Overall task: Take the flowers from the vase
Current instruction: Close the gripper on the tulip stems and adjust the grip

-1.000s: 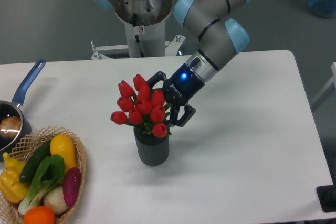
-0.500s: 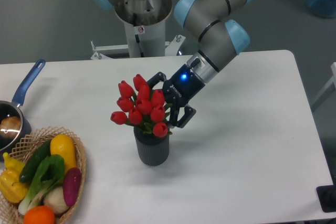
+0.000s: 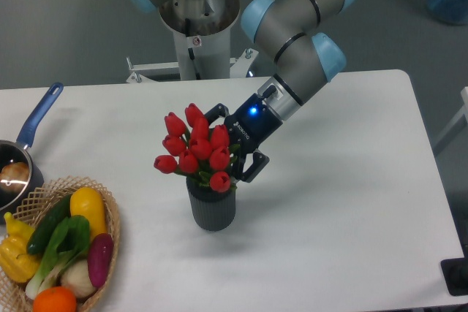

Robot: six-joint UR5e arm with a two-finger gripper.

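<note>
- The flowers (image 3: 194,147) stand in the vase (image 3: 212,210) on the tabletop (image 3: 329,202).
- My end effector (image 3: 235,153), jaws spread, sits against the bunch's right side, above the vase's mouth.
- Well left of the vase, a wicker basket (image 3: 110,242) holds vegetables (image 3: 62,250).

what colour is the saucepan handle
Blue: the saucepan handle at the table's left edge, in the fixed camera view.

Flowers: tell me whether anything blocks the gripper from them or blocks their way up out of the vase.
Nothing visible does. The gripper is right against the right side of the flowers, which stand in the vase. No object sits over the buds; only the arm leans above and to the right.
</note>
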